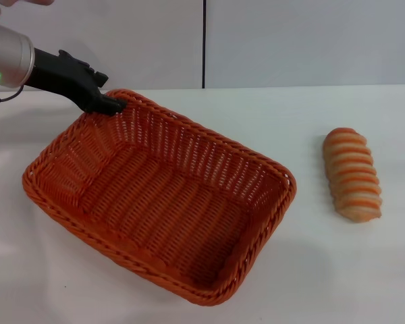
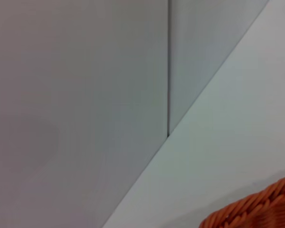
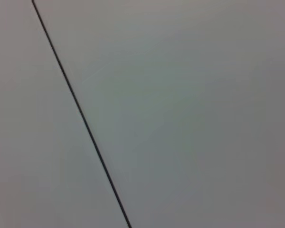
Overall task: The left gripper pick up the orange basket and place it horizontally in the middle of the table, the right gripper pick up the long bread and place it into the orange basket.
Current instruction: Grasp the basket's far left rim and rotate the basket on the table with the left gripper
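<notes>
The orange basket (image 1: 183,144) lies on the white table (image 1: 324,277), left of centre in the head view, its long side running diagonally. My left gripper (image 1: 112,104), black with a silver wrist and green light ring, reaches in from the upper left, part open at the braided rim at the basket's far left corner. A bit of that rim (image 2: 256,210) shows in the left wrist view. The long bread (image 1: 352,174), tan with orange-brown ridges, lies on the table to the right of the basket, apart from it. My right gripper is out of view.
A pale wall with a dark vertical seam (image 1: 204,44) stands behind the table's far edge. The right wrist view shows only a plain pale surface with a dark line (image 3: 80,114).
</notes>
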